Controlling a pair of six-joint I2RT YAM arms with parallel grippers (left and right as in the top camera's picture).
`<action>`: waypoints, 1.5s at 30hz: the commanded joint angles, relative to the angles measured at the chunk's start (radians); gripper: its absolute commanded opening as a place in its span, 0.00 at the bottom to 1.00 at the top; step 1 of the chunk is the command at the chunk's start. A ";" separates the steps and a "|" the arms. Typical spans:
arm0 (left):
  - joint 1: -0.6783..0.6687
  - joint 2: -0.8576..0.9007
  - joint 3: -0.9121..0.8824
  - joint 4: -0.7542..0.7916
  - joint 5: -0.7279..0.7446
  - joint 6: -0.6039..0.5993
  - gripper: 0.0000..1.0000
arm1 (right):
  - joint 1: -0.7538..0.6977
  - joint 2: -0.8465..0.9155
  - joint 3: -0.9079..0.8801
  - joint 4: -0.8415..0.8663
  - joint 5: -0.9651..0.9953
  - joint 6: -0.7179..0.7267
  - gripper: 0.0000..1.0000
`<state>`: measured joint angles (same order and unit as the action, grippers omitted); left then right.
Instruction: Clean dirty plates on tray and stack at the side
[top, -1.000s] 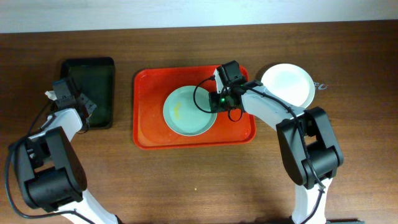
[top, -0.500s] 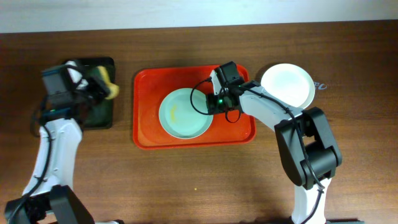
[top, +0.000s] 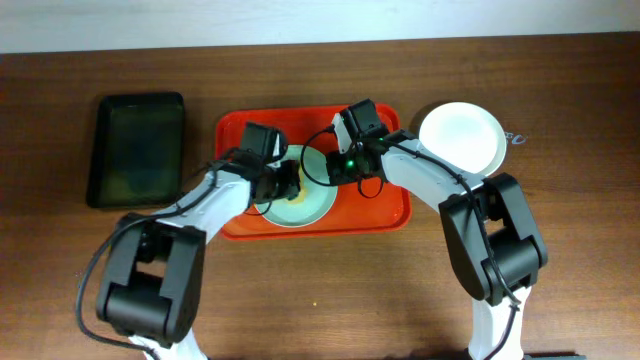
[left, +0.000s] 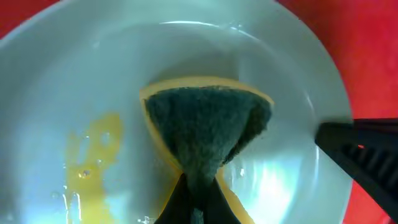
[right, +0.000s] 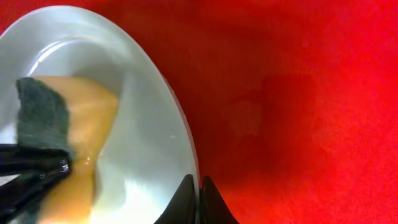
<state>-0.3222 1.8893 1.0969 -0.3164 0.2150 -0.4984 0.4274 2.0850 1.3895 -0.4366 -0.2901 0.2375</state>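
Observation:
A pale mint plate (top: 312, 203) lies on the red-orange tray (top: 232, 180). My left gripper (top: 285, 180) is shut on a yellow-and-green sponge (left: 205, 121) and presses it onto the plate's middle (left: 62, 81), next to a yellow smear (left: 93, 155). My right gripper (top: 340, 165) is shut on the plate's right rim (right: 149, 124), jaws (right: 199, 202) pinching its edge over the tray floor (right: 298, 93). A white plate (top: 460, 137) sits on the table right of the tray. I see no third plate.
A black rectangular tray (top: 140, 148) lies at the far left on the wooden table. The two arms meet over the red tray, close together. The right gripper's finger (left: 364, 155) shows at the plate's edge in the left wrist view.
My left arm swung from the black tray to the mint plate, carrying the sponge, and now presses it on the plate. My right gripper kept its hold on the rim and moved slightly left.

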 joint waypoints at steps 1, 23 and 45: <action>-0.002 0.014 0.001 -0.068 -0.315 -0.013 0.00 | 0.004 0.008 0.025 0.006 -0.017 0.006 0.04; 0.006 0.127 0.146 -0.206 -0.409 -0.080 0.00 | 0.004 0.008 0.030 0.003 -0.016 0.005 0.04; 0.539 -0.031 0.150 -0.035 -0.418 0.099 0.00 | 0.004 0.009 0.030 0.006 -0.013 0.005 0.04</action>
<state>0.2138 1.7702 1.2465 -0.3691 -0.2443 -0.4606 0.4355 2.1002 1.4067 -0.4328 -0.3119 0.2401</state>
